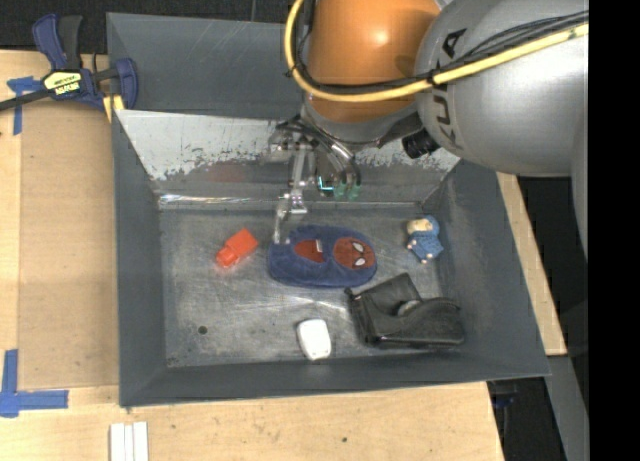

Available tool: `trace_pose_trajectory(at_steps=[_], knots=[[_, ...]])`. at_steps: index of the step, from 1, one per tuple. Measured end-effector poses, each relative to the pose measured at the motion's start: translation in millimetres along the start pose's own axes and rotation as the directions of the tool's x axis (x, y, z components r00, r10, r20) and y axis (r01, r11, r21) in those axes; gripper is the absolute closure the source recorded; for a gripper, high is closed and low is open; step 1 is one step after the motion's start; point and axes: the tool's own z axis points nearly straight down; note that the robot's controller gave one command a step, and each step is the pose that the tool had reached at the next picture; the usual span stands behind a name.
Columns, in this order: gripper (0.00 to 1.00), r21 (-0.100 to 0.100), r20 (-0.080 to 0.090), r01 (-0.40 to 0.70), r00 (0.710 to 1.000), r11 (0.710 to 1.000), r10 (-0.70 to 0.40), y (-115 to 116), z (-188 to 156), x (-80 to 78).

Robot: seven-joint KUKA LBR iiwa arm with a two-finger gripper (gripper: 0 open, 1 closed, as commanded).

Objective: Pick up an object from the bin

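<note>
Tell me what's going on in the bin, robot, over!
Gripper low over the view's-left end of blue oval slipper with red faces, mid-bin. Slipper flat on floor. Orange block close beside it; black pouch on the other side.

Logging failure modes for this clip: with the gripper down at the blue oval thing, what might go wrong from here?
The gripper sits at the view-left end of the blue oval pad with two red faces, not over its middle, so a grab there may slip off or only drag it. The small orange block lies close by on the left and could get knocked or caught instead.
</note>
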Motion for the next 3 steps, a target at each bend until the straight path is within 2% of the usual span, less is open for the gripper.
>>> trace_pose_trajectory(at_steps=[1, 2, 3], knots=[[0.00, 0.000, 0.013, 0.150, 0.989, 0.989, -0.150, -94.8, 150.7, 45.3], [1.00, 0.000, 0.026, 0.150, 0.988, 0.989, -0.150, -92.3, 144.4, 41.1], [1.00, 0.003, 0.016, 0.154, 0.988, 0.988, -0.154, -119.7, 0.6, 54.5]])
